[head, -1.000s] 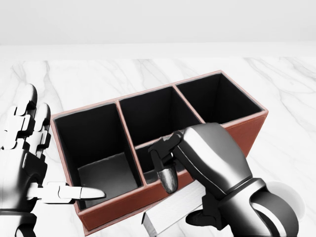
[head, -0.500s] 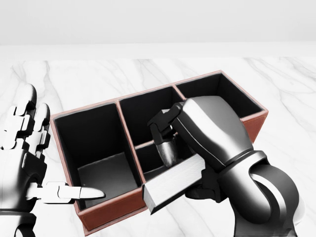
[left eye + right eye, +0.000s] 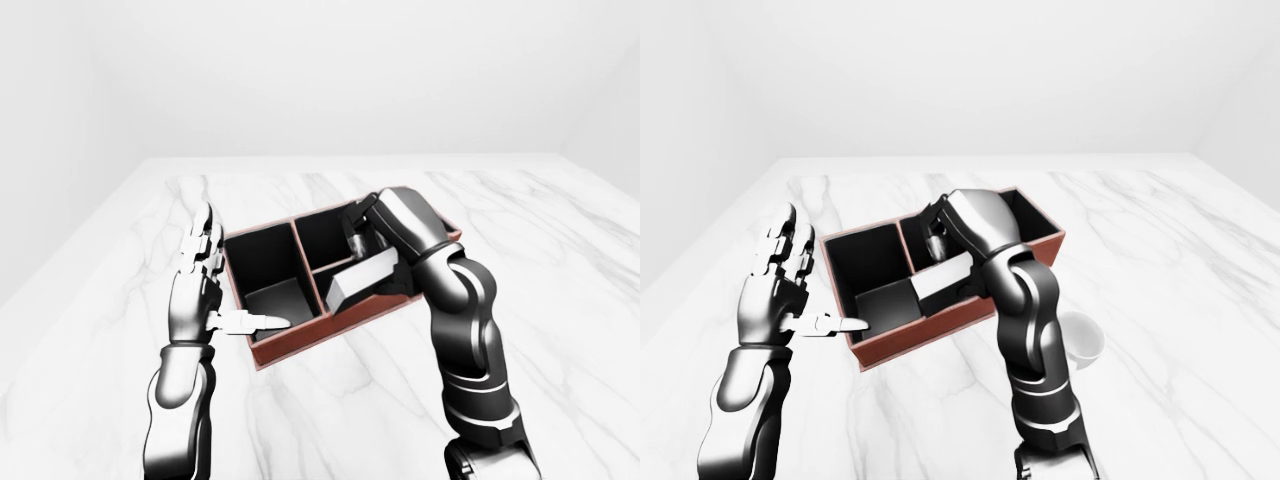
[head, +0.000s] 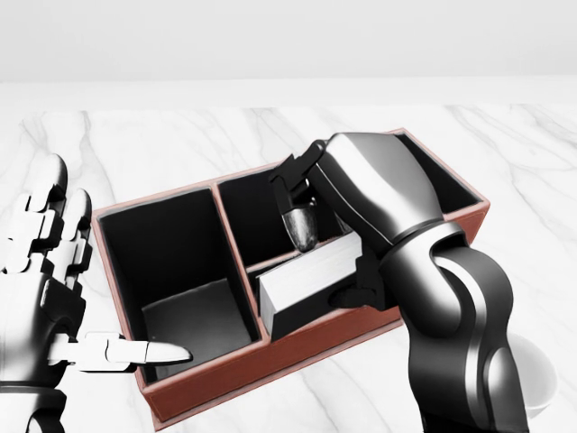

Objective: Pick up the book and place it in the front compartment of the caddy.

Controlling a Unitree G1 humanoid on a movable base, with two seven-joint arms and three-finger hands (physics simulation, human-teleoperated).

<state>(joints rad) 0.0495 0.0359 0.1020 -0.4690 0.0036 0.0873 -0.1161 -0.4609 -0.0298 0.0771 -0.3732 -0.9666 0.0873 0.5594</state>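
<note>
Right hand (image 4: 335, 236) grips the pale book (image 4: 308, 284), held tilted over the red caddy (image 4: 270, 361) at frame centre; it should level before lowering. Left hand (image 4: 45, 298), fingers close together, waits beside the caddy on the marble desk (image 4: 180, 135).

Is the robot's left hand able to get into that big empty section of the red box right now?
Probably yes. The left hand is open beside the caddy, one finger already over that open-topped compartment. The right hand, holding the book, is over the neighbouring section.
</note>
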